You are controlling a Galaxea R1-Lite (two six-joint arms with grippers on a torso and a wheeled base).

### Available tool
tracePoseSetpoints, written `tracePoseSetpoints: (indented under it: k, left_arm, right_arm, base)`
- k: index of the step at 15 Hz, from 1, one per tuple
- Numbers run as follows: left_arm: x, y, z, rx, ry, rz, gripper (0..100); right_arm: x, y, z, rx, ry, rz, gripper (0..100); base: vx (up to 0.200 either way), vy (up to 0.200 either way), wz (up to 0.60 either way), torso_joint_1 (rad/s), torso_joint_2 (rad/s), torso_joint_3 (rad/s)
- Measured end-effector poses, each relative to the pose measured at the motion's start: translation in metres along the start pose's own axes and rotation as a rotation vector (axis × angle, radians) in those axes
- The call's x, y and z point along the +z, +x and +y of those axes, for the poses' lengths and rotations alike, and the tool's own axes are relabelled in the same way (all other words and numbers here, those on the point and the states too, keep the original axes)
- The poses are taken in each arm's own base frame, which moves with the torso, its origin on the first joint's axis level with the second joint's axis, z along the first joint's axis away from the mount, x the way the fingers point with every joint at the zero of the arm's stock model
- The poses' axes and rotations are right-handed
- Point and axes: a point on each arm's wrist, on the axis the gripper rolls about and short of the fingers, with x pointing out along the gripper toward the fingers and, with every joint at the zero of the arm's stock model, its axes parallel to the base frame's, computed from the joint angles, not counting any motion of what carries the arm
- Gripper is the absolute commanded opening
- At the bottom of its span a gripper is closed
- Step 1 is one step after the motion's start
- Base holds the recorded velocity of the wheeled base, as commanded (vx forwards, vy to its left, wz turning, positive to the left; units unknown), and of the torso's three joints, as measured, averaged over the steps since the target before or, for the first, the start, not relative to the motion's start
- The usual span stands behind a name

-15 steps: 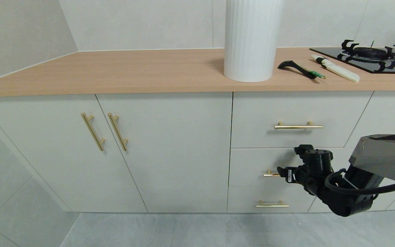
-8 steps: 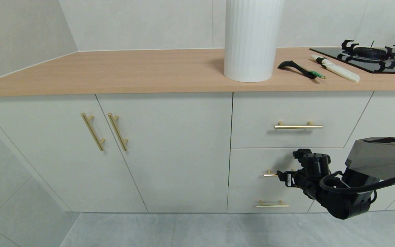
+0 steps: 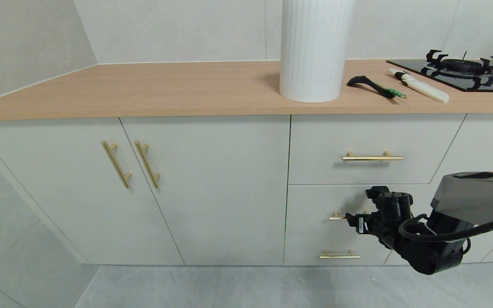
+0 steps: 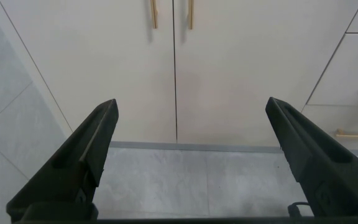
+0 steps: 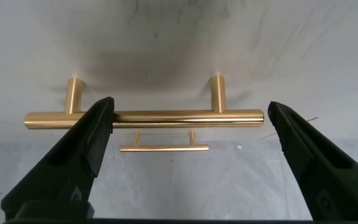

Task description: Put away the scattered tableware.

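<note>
Head view. Right claw [image 3: 350, 218] low at the right, in front of the middle drawer, at the right end of the middle handle [image 3: 335, 218]. Top handle [image 3: 372, 158] above it, bottom handle [image 3: 340, 256] below. Tableware is up on the surface [image 3: 165, 90], well above and far from the claw: spoon [image 3: 369, 84] and knife [image 3: 420, 85] lie flat, side by side, at the far right. Tall white vase [image 3: 315, 51] stands just left of the spoon; stove [image 3: 464, 68] just right of the knife. The surface's left half is bare wood.

Left wrist view. Left claw [image 4: 191, 155] spread wide, holding nothing. It hangs low over the floor [image 4: 179, 186], facing the closed doors [image 4: 241, 68]; the bottom handle [image 4: 356, 133] shows off to one side.

Right wrist view. Right claw [image 5: 189, 112] spread wide, nothing gripped. The middle handle [image 5: 145, 117] runs across the gap just ahead of the fingers [image 5: 95, 134]; contact cannot be told. The bottom handle [image 5: 163, 148] shows beyond.
</note>
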Motion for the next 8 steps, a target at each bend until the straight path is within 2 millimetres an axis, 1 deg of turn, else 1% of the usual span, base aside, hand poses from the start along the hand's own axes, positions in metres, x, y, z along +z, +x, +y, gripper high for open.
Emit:
tracePoseSetpoints:
  k: [8]
  left_arm:
    - [-0.0002, 0.0000, 0.0000, 0.000, 0.000, 0.001, 100]
  right_arm:
    - [-0.0053, -0.0022, -0.0003, 0.003, -0.018, 0.035, 100]
  base:
    - [0.000, 0.000, 0.00, 0.000, 0.00, 0.000]
